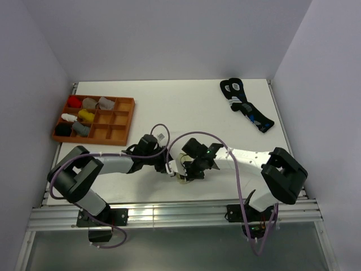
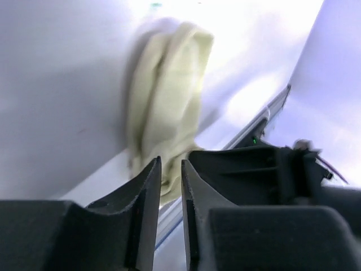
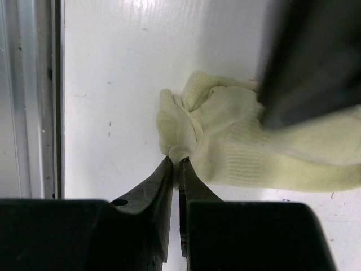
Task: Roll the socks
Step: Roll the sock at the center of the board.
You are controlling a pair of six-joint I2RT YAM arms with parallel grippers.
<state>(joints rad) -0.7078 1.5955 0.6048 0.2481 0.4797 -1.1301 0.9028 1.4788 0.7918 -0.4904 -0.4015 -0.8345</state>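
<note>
The pale cream-yellow sock (image 1: 183, 179) lies bunched near the table's front edge, between both grippers. In the right wrist view the sock (image 3: 242, 147) is crumpled, and my right gripper (image 3: 175, 160) is shut on a fold at its left end. The dark blurred left gripper (image 3: 310, 62) sits over the sock's far right part. In the left wrist view the sock (image 2: 169, 96) stretches away from my left gripper (image 2: 171, 161), whose jaws stand a narrow gap apart with fabric at the tips. Both grippers, left (image 1: 172, 166) and right (image 1: 185, 170), meet over the sock. The taupe sock is in the compartment tray.
A brown compartment tray (image 1: 93, 139) with small sock bundles stands at the back left. Black socks with blue-and-white marks (image 1: 246, 104) lie at the back right. The metal rail (image 1: 169, 209) runs along the front edge, close to the sock, and shows in the right wrist view (image 3: 34, 96).
</note>
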